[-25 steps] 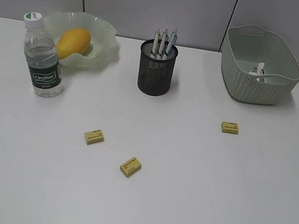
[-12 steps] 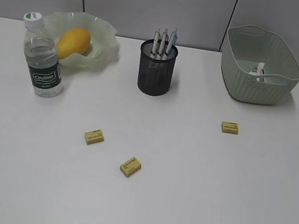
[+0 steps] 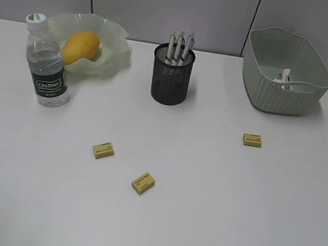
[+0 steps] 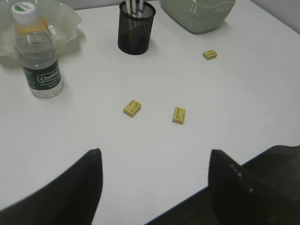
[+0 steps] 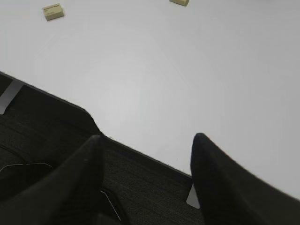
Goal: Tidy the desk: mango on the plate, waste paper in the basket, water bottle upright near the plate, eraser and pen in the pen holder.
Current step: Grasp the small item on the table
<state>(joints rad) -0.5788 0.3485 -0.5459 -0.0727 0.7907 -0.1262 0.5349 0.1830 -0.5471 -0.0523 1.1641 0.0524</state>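
Currently 3 erasers point(image 3: 103, 150), 3 pens point(image 3: 179, 45).

**Readable text: one bottle label**

The water bottle point(image 3: 47, 61) carries a dark green label point(image 3: 49, 85) with white lettering; in the exterior view it seems to read "C'estbon", though the letters are small and soft. The left wrist view shows the same word on the band. The three yellow erasers point(image 3: 103, 150) point(image 3: 143, 183) point(image 3: 252, 139) bear dark printed marks too small to read.
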